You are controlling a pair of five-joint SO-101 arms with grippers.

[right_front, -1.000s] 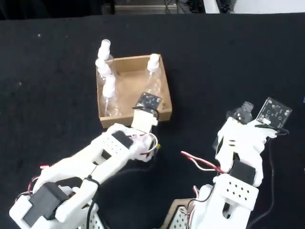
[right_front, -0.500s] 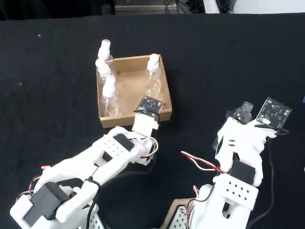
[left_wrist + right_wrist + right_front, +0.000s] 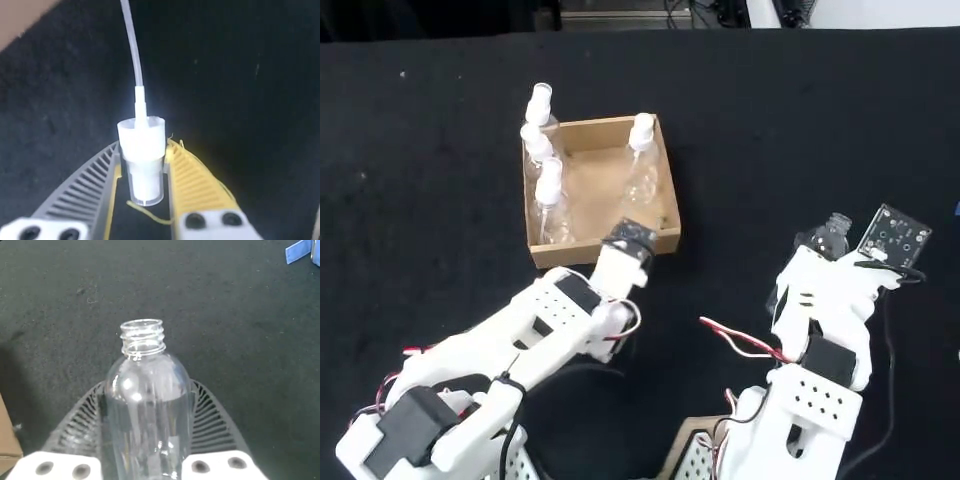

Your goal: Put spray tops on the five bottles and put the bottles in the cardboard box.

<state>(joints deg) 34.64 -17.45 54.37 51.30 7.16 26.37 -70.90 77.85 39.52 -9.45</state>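
The left gripper (image 3: 143,146) is closed on a white spray top (image 3: 143,167), and the top's thin tube (image 3: 131,45) points away from the fingers. The right gripper (image 3: 148,390) clamps a clear bottle (image 3: 144,347) with a bare threaded neck. The high view adds the box (image 3: 668,200) just ahead of the left gripper, with four capped bottles (image 3: 548,200) in it.

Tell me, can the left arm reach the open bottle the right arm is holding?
Probably yes. Bare table lies between the left gripper, shut on a spray top, and the bottle, whose neck is uncovered.
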